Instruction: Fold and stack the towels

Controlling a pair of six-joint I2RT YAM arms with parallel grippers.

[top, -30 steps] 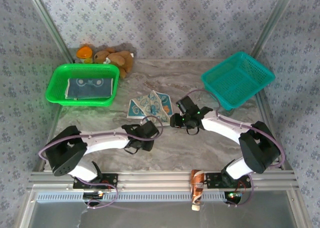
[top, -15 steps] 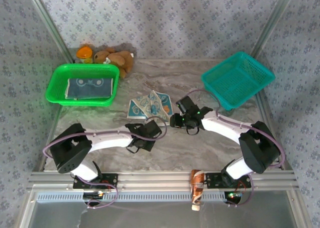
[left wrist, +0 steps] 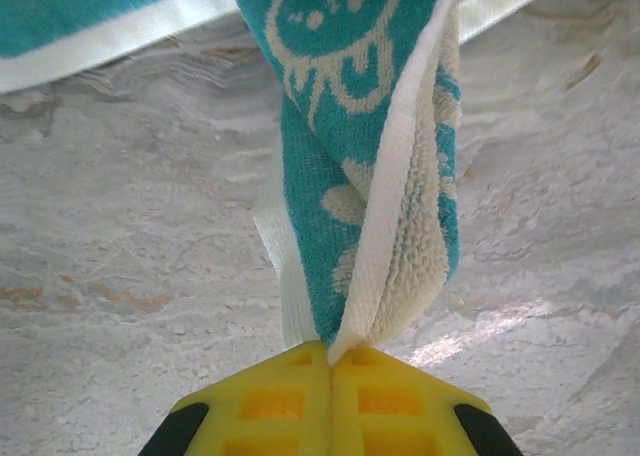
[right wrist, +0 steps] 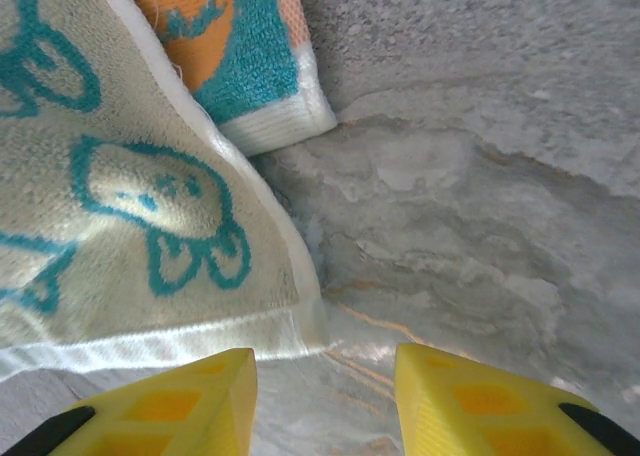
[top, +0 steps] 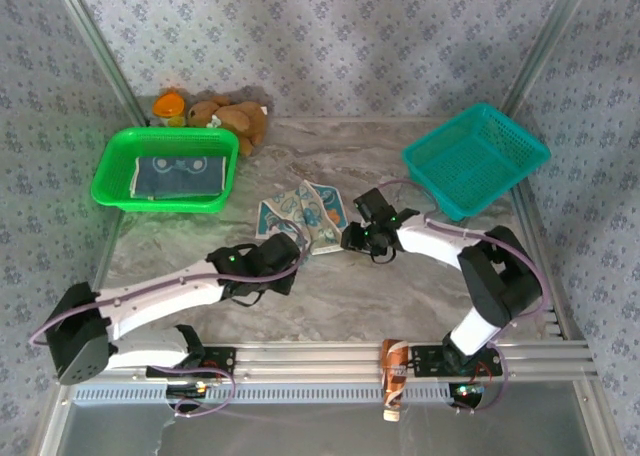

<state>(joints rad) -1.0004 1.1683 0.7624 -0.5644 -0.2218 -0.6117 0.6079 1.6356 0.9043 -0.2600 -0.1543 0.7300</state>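
The left gripper (left wrist: pixel 330 364) is clenched on the near edge of the teal-printed towel (left wrist: pixel 360 176) in the middle of the table (top: pixel 400 296), the right gripper (right wrist: pixel 325 371) is released just beside its hem, and for a clean fold the right should probably pinch the matching corner first.

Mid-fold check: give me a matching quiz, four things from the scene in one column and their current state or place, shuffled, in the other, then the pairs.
Column one:
1. left gripper
2. right gripper
3. green basket
4. brown plush toy

Column two:
A. holds a folded dark blue towel
B. open, low over the table at a corner of the teal-and-cream towel
C. shut on a fold of the teal-and-cream towel
D. sits at the table's far edge

Pairs: 1-C, 2-B, 3-A, 4-D
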